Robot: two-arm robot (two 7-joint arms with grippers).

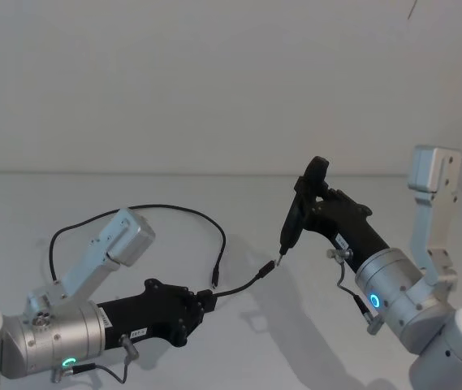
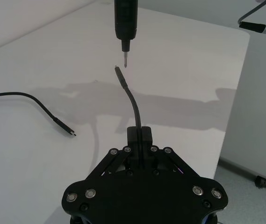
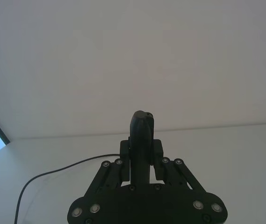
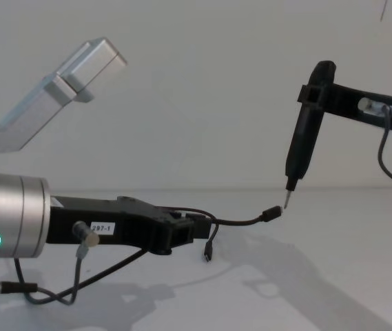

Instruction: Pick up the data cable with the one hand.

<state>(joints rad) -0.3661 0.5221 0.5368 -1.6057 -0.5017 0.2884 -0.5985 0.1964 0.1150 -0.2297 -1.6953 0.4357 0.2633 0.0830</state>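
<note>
My left gripper [image 1: 206,302] [image 2: 140,134] [image 4: 185,231], black and flat with a white label, is shut on the data cable [image 1: 174,209] [image 2: 133,105] [image 4: 240,221] a little above the table. One short end sticks out past the fingers, its plug [image 1: 269,266] [image 4: 273,214] raised. The other end lies with its plug [image 2: 65,129] [image 4: 209,252] on the table. The rest of the cable loops over the table behind. My right gripper [image 1: 308,203] [image 3: 141,150] [image 4: 313,93] is shut on a slim black pointed tool [image 1: 294,223] [image 2: 125,21] [image 4: 299,152], whose tip hovers just above the raised plug.
The white table [image 1: 133,187] stretches to a wall behind. Its edge [image 2: 233,107] runs close beside the grippers in the left wrist view, with floor beyond it. The cable's slack [image 3: 53,172] lies on the table at my left.
</note>
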